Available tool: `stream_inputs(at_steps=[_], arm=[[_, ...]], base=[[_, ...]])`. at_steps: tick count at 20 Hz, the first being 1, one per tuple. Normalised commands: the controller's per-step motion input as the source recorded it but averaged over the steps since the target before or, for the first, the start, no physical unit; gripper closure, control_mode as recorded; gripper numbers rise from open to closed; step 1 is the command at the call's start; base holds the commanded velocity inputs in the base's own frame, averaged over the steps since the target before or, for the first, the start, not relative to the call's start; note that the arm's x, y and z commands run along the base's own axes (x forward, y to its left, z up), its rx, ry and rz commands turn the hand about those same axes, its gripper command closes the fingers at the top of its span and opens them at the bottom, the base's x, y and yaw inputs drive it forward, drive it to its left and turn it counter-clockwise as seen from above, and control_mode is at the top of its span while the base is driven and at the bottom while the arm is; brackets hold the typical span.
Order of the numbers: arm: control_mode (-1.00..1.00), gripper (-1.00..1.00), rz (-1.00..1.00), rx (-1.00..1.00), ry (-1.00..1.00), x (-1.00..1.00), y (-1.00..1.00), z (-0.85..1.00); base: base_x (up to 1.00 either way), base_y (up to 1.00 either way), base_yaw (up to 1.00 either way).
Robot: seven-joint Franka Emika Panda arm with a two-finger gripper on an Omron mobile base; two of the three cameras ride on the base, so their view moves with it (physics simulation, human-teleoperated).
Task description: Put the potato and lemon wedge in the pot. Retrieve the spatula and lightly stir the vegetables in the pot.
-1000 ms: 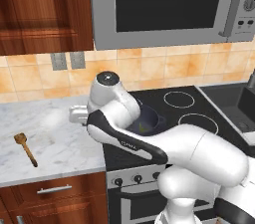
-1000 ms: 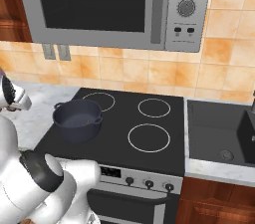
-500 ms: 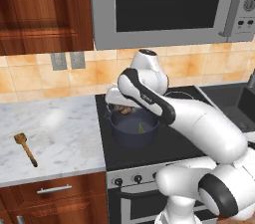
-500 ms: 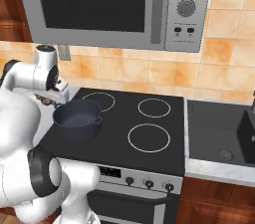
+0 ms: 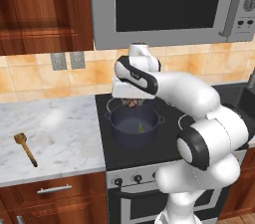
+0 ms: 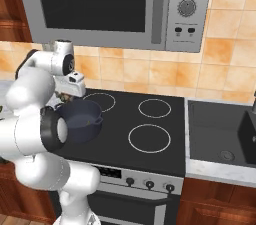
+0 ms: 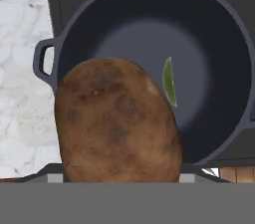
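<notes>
Now, from the left base view, the arm has swung further over the stove since a moment ago, and the gripper (image 5: 132, 102) hangs right above the pot (image 5: 135, 127), jaws spread around the potato (image 5: 131, 103), of which just a brown scrap peeks out under the hand. The lemon wedge (image 5: 141, 128) already lies inside the pot, a small green sliver on the dark floor. Over on the marble counter (image 5: 60, 133), well apart, the spatula (image 5: 25, 148) hasn't budged.

Right base view: the hand (image 6: 70, 89) has slid in over the pot (image 6: 80, 120) at the stove's front-left burner; the arm's elbow covers the pot's left edge, and the potato is too small to make out here.

Hand view: the potato (image 7: 117, 122) looms huge, its lower end cut off, hiding the pot's near rim (image 7: 69, 34). The lemon wedge (image 7: 170, 82) rests just beside it on the pot floor. Fingertips themselves are hidden.
</notes>
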Motion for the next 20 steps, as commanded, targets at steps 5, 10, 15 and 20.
stream_inputs(at_steps=[5,10,15,20], arm=[[-1.00,1.00,0.00,0.00,-0.02,0.12,0.00,-0.68],[-1.00,1.00,0.00,0.00,-0.05,0.02,0.00,-0.64],[-1.00,1.00,0.00,0.00,0.00,0.05,0.00,-0.27],[-1.00,1.00,0.00,0.00,0.00,0.23,-0.03,0.00]], base=[[0.00,0.00,0.00],[0.00,0.00,0.00],[0.00,0.00,0.00],[0.00,0.00,0.00]])
